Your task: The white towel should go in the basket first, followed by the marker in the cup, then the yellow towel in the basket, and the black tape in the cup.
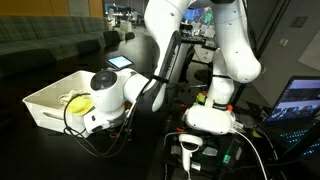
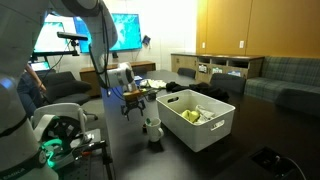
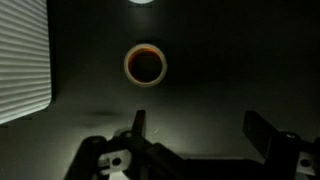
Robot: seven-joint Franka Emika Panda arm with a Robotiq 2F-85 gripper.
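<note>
Gripper (image 3: 198, 126) open, jaws wide apart, nothing between the fingers (image 3: 137, 125).

Wrist view: a ring (image 3: 145, 65) lies flat on the dark table (image 3: 230, 60), ahead of the gripper and in line with the basket-side finger. Tan rim, dark centre, hole facing straight up at the camera. It is round, so I read no long axis. I cannot tell whether it is a tape roll or the mouth of a cup.

The basket (image 3: 20, 60) sits off to one side of the gripper. Only a ribbed white wall shows, cut by the frame edge, running roughly along the reach direction.

In both exterior views the basket (image 2: 215, 135) shows, whole in only one, with the yellow towel (image 2: 190, 115) inside, also seen here (image 1: 75, 98); the wrist view misses it.

An exterior view shows the gripper (image 2: 135, 102) hanging over a white mug (image 2: 152, 128) just beside the basket. In an exterior view the wrist (image 1: 105, 90) hides the gripper and the ring.
</note>
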